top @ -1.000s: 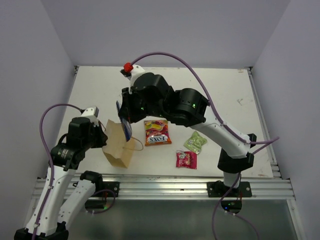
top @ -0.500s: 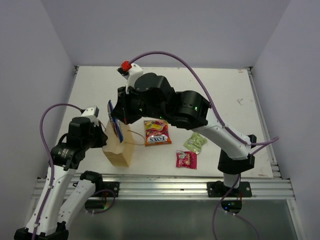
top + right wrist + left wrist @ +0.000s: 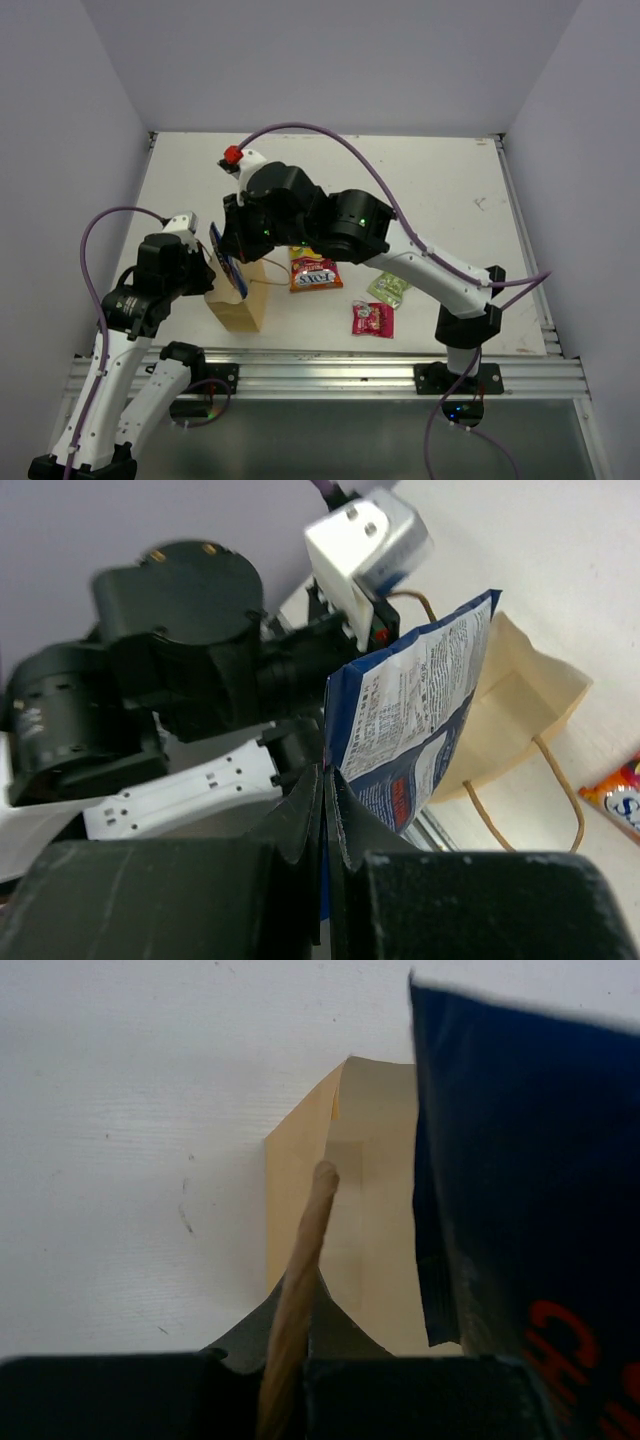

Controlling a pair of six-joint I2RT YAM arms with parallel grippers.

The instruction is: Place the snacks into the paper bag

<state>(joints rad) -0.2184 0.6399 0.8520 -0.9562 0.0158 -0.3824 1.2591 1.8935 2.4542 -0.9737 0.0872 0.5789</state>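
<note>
The left wrist view looks into the paper bag [image 3: 360,1220]: its mouth gapes just ahead of the left hand [image 3: 290,1335], which is pinched tight on the string handle [image 3: 300,1250]. The dark blue crisp bag [image 3: 530,1190] hangs to that hand's right, its edge overlapping the opening. The right wrist view shows the right hand [image 3: 325,780] clamped shut on the crisp bag's edge, printed back toward the camera, paper bag just beyond. The overhead view alone shows the pink packet [image 3: 371,319] and pale green packet [image 3: 389,288], lying well to the right of the right hand, past the red-orange candy bag [image 3: 313,268]. Red letters "CH" show on the crisp bag, cut off; the back print is too small to read. The paper bag stands near the counter's [image 3: 430,190] near edge; bare counter stretches beyond both hands
</note>
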